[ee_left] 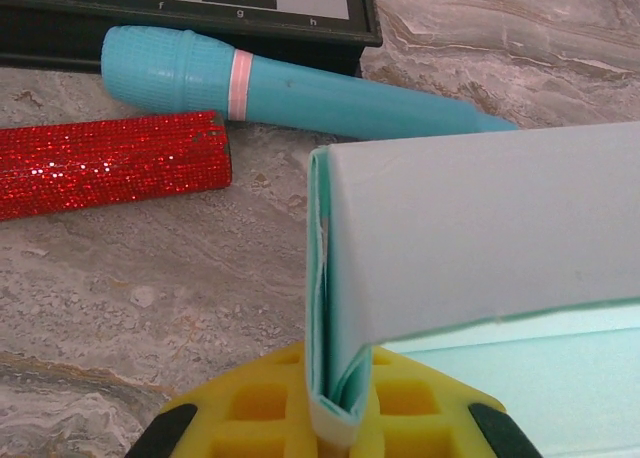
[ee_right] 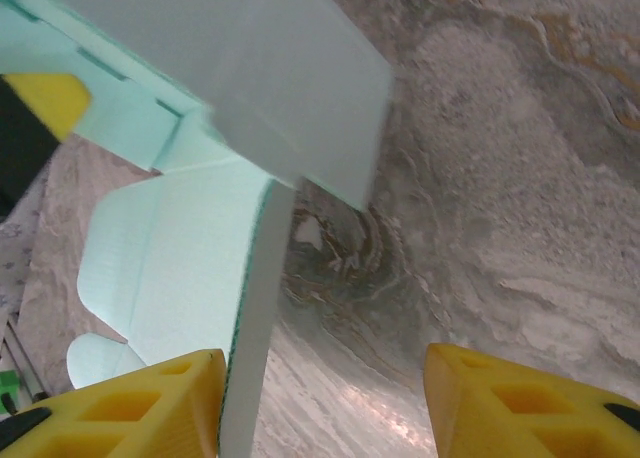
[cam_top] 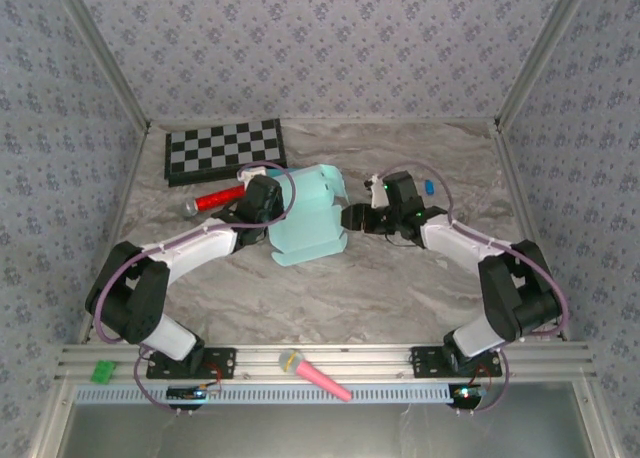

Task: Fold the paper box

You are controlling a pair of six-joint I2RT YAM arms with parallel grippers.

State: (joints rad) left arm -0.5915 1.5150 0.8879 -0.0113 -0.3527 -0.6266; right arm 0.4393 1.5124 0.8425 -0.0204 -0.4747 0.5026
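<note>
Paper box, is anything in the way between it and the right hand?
No, nothing visible. The right hand is open, and a flap of the paper box sits between its fingers.

Overhead view looks down from behind; wrist views (very close) share the paper box (cam_top: 305,223).

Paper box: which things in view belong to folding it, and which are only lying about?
Belonging to the job:
paper box
left gripper, shut on its folded edge
right gripper, open, a flap between its jaws

Lying about:
checkerboard
red glitter microphone
teal microphone
pink microphone on the front rail
</note>
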